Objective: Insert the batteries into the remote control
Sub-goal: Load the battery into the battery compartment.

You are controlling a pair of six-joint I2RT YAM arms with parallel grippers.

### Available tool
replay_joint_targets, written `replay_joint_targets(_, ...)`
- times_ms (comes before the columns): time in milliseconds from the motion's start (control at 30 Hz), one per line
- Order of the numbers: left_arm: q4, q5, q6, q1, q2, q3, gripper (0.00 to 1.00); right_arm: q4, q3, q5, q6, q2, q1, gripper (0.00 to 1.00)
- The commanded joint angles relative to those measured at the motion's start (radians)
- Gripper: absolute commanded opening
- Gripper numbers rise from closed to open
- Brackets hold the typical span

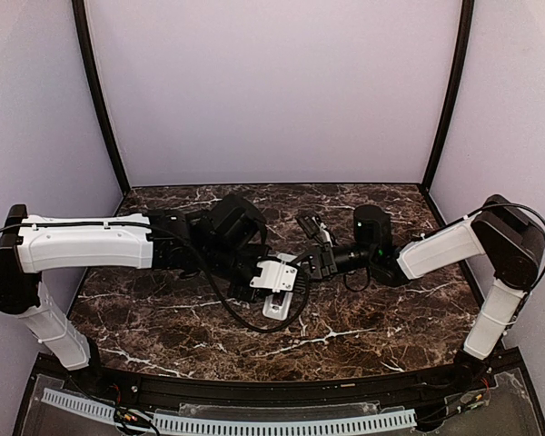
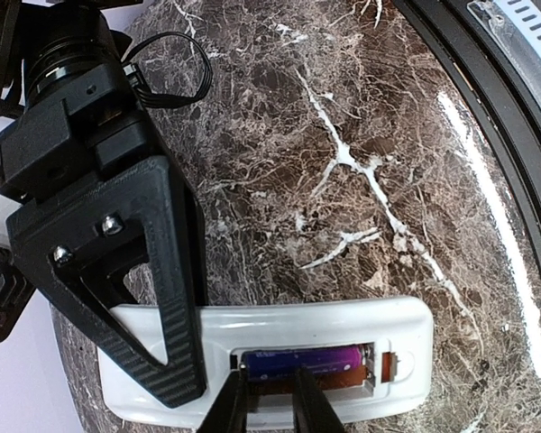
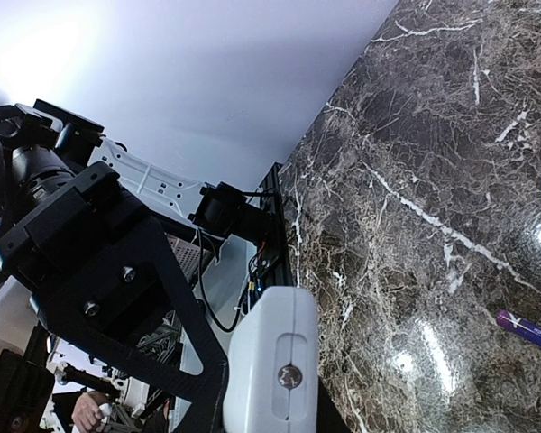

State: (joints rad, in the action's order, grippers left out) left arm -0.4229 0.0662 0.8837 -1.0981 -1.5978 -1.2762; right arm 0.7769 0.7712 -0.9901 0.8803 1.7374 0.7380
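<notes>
The right gripper clamps one end of the remote control (bay exposed). The left gripper, barely parted, sits at the battery in the bay; whether it grips, I cannot tell.

A dark marble table veined in white sits inside pale lilac walls with black corner posts.

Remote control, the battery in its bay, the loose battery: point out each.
remote control (image 2: 343,323): left wrist view, white back above the bay.
battery in the bay (image 2: 329,363): left wrist view, purple body.
loose battery (image 3: 525,328): right wrist view, middle of its body.
</notes>
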Motion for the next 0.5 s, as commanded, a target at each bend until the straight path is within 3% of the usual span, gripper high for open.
replay_joint_targets(0, -0.035, -0.015, 0.0, -0.005, -0.014, -0.027, 0.19, 0.027, 0.026, -0.004, -0.012, 0.006, 0.018, 0.0)
replay_joint_targets(467, -0.034, -0.023, -0.003, -0.005, -0.012, -0.028, 0.24, 0.023, 0.027, -0.005, -0.014, 0.008, 0.019, 0.0)
